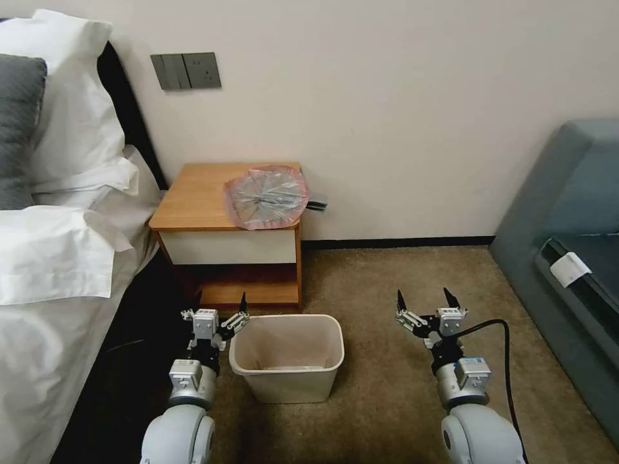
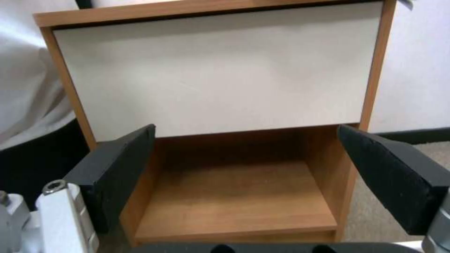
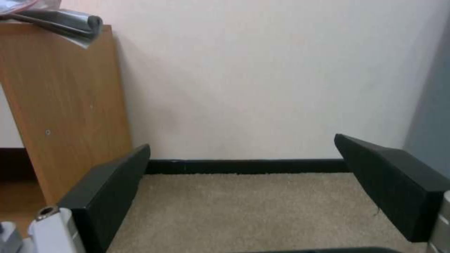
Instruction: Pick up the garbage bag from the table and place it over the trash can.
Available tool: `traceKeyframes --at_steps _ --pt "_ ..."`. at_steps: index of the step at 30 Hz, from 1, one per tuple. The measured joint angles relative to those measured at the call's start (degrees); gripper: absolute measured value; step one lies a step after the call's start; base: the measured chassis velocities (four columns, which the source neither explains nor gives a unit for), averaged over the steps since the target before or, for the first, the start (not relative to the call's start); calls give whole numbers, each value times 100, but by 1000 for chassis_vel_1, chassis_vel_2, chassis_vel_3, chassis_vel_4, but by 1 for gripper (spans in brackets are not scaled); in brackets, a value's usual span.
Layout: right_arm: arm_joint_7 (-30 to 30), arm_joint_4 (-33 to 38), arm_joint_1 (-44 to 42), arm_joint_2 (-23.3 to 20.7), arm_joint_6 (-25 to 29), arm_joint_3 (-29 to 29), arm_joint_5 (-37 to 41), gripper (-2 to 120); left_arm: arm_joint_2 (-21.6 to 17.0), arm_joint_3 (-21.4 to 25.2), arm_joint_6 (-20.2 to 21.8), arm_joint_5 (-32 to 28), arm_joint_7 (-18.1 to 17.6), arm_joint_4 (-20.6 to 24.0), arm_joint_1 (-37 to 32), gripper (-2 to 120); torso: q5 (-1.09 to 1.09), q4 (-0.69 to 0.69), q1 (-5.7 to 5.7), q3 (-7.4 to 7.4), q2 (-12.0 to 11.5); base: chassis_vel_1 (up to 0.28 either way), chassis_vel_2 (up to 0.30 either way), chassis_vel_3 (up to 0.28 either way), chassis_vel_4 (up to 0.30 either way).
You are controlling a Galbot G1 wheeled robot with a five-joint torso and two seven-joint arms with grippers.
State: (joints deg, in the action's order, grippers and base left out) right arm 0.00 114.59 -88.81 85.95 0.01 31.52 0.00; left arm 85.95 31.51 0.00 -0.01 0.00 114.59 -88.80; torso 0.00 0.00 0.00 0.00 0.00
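we see a small wooden nightstand table (image 1: 193, 196) with an orange-brown top, a white drawer front and a low wooden shelf, standing against a pale wall beside a bed with white bedding (image 1: 58, 258). on the right part of its top lies the garbage bag (image 1: 266, 196), a thin, crinkly, translucent grey plastic bag with a pink rim band, spread flat in a rough disc, its near edge reaching the tabletop's front edge. just right of it, at the table's right side, a grey folded item (image 1: 316, 201) pokes past the edge; we cannot tell what it is.

on the beige carpet (image 1: 387, 283) in front of the table stands the trash can (image 1: 287, 357), a small cream-white rectangular plastic bin with rounded corners and a rolled rim, upright.

our left gripper (image 1: 220, 303) hovers low, just beside the trash can's left side, its two black fingers spread apart and holding nothing; in the left wrist view the fingers (image 2: 117, 168) frame the table's drawer front and shelf. our right gripper (image 1: 423, 298) hovers over the carpet, apart from the can on its right, fingers likewise spread wide and empty. in the right wrist view its fingers (image 3: 108, 196) frame carpet, a dark baseboard (image 3: 244, 166) and the wall.
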Motion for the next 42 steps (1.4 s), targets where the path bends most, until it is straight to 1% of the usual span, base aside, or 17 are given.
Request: traceKeyframes --at_steps 5,7,8,11,12,13,14,15,16,18,23,27,32,33,36,39,42 --pt "0 16 -48 1 18 0 -2 100 -27 44 -24 -68 -1 14 -25 99 0 0 0 0 0 0 0 0 0" --pt "-3 226 -407 29 195 19 -41 100 -193 317 -178 -436 -9 130 -190 100 0 -1 0 0 0 0 0 0 0" --pt "-3 226 -407 29 195 19 -41 100 -193 317 -178 -436 -9 130 -190 100 0 -1 0 0 0 0 0 0 0" --pt "-45 662 -1143 93 563 59 -128 100 -550 903 -518 -1234 -30 378 -539 100 -1 0 0 0 0 0 0 0 0" --pt "-45 662 -1143 93 563 59 -128 100 -550 903 -518 -1234 -30 378 -539 100 -1 0 0 0 0 0 0 0 0" --pt "-57 817 -1402 114 695 78 -158 100 -646 1072 -612 -1443 -39 446 -634 100 1 1 0 0 0 0 0 0 0" --pt "-75 960 -1645 134 814 89 -189 100 -707 1132 -649 -1602 139 488 -676 100 3 2 0 -1 1 0 0 0 0" --pt "-75 960 -1645 134 814 89 -189 100 -707 1132 -649 -1602 139 488 -676 100 3 2 0 -1 1 0 0 0 0" --pt "-89 1061 -1780 176 882 56 -326 100 -731 1116 -650 -1680 335 498 -700 100 -6 -3 0 -1 0 0 0 0 0" --pt "-102 1110 -1799 206 930 4 -449 100 -741 1084 -650 -1727 506 505 -747 100 2 -1 0 0 0 0 0 0 0" --pt "-38 1154 -1760 206 924 -42 -467 100 -733 967 -633 -1740 620 505 -817 100 1 0 0 0 0 0 0 0 0" --pt "-2 1181 -1603 131 935 -88 -445 100 -733 832 -619 -1629 669 498 -900 100 0 0 0 0 1 0 0 0 0" --pt "-38 1016 -1138 -206 1054 -158 -781 100 -675 681 -634 -1424 679 463 -941 100 0 0 0 0 0 0 0 0 0" --pt "-38 1016 -1138 -206 1054 -158 -781 100 -675 681 -634 -1424 679 463 -941 100 0 0 0 0 0 0 0 0 0" --pt "166 655 -411 -509 1164 -219 -1556 100 -618 622 -633 -1377 599 460 -924 100 1 0 0 0 0 0 0 0 0" --pt "183 486 -81 -617 1194 -257 -1852 100 -591 610 -631 -1345 568 460 -920 100 1 0 0 0 0 0 0 0 0" --pt "95 169 622 -1040 1147 -496 -2616 100 -558 622 -675 -1310 554 491 -942 100 1 0 0 0 0 0 0 0 0"
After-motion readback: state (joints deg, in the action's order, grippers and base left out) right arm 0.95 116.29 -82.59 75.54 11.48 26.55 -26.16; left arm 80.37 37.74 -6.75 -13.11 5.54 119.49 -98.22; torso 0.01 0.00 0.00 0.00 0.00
